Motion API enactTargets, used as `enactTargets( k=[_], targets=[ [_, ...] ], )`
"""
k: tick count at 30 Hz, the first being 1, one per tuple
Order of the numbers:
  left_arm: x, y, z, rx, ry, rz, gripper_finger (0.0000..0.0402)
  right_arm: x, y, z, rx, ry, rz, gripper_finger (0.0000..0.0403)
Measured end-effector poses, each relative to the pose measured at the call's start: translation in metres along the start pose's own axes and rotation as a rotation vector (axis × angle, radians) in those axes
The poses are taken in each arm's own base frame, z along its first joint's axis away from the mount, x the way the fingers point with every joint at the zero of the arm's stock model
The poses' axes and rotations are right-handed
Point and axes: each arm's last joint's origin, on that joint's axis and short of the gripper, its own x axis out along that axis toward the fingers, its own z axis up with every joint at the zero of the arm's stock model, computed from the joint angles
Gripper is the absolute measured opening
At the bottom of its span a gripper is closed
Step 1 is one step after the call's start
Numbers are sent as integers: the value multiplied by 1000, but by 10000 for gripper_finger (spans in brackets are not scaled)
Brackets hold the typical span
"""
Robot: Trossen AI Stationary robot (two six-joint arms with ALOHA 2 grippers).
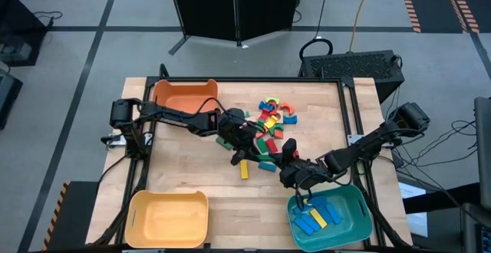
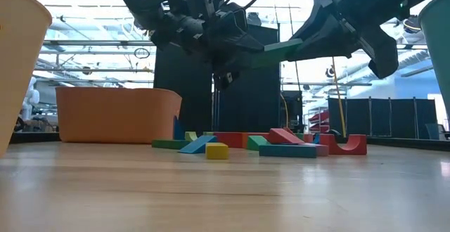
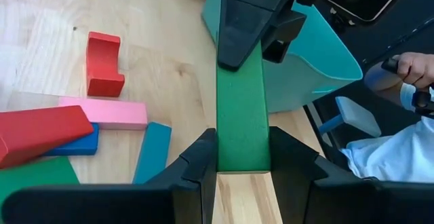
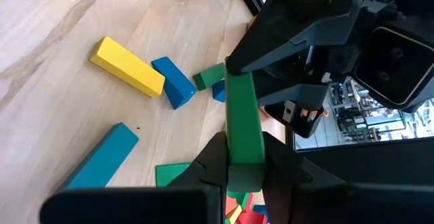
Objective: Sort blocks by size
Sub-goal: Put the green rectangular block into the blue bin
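Green bar [image 3: 243, 112]: held off the table mid-surface, left gripper [image 3: 243, 161] pinching one end, right gripper [image 4: 243, 157] pinching the other. Teal bin [image 1: 354, 207]: near-right corner.

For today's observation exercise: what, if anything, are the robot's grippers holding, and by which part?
One long green block, held above the table: the left gripper clamps one end and the right gripper clamps the other, apparently mid-handover.

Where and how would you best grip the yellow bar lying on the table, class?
At its middle, from straight above, closing across its narrow width: the yellow bar lies flat with both long sides free, while a blue block crowds one end. Left hand and right hand are both shut on a green bar.
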Motion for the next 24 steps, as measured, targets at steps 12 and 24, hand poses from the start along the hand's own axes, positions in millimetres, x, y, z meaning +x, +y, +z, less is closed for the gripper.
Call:
enactTargets(
  k=[12,24],
  targets=[
    [0,-1,4,62,-30,-44,155,0,-1,1,17,-5,-10,48],
    [-17,-2,15,75,-56,-62,218,-15,-20,2,166,-30,-53,47]
  ],
)
